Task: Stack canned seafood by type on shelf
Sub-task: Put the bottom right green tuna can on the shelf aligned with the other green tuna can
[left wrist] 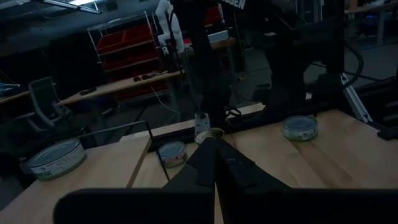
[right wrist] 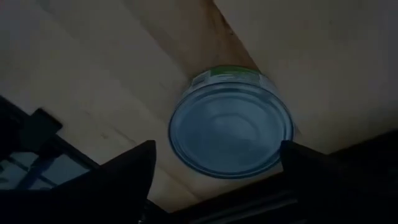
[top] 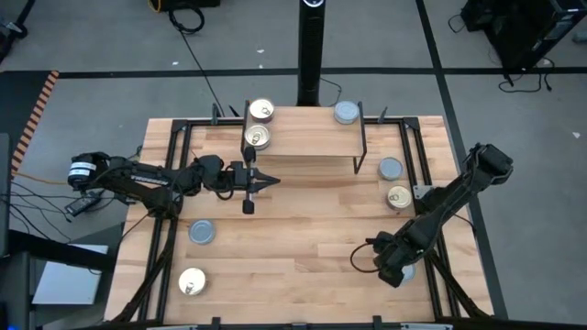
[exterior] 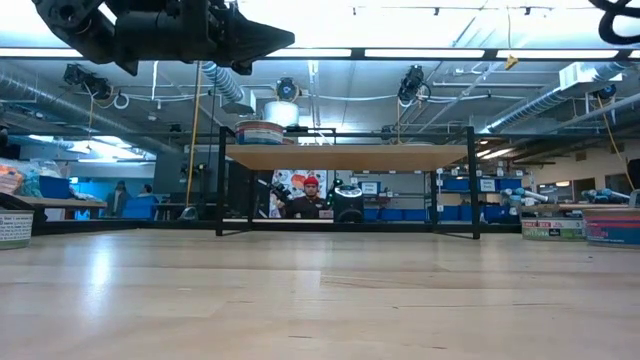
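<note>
Over the near right corner of the bench (top: 303, 247) the right gripper (right wrist: 214, 163) hangs with fingers wide around a blue-grey tin (right wrist: 231, 129), while the left gripper (top: 268, 181), fingers pressed together, points right across the bench in front of the shelf (top: 307, 136) holding two gold-lidded tins (top: 259, 137).

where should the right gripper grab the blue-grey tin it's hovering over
Grip the blue-grey tin across its round side wall, coming straight down from above. It lies flat on the table near the edge, lid up, and the right gripper is open with one finger on either side, so closing across the rim looks best.
</note>
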Available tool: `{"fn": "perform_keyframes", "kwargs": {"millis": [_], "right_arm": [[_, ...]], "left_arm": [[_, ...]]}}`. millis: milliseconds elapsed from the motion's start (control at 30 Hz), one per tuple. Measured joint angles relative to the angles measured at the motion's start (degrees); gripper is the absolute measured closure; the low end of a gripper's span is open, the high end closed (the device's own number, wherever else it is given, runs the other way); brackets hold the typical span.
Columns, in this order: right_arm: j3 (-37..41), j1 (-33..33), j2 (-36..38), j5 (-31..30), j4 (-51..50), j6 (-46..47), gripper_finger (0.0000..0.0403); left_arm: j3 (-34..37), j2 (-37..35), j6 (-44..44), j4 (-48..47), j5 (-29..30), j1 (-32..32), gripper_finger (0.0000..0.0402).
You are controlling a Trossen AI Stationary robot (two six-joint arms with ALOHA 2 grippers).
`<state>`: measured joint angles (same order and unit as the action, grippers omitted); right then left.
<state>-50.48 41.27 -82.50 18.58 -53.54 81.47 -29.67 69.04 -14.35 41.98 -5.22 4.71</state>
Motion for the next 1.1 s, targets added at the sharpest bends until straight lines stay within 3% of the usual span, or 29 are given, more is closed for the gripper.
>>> {"fn": "perform_keyframes", "kwargs": {"millis": [367,767,1100], "right_arm": [[0.02,-1.72,-0.9,-1.59,1.75,-0.54,0.0011],[0.02,-0.52,-5.85,-3.1,1.43,-7.71,0.0009],[0.02,2.99,-6.6,-2.4,1.21,-8.0,0.0009]], "left_arm": [[0.02,0.0,0.02,-0.66,-0.02,0.0,0.0396],[0.02,0.0,0.19,-0.75,-0.02,0.0,0.0396],[0.02,0.0,1.15,-1.17,-0.02,0.0,0.0396]]}}
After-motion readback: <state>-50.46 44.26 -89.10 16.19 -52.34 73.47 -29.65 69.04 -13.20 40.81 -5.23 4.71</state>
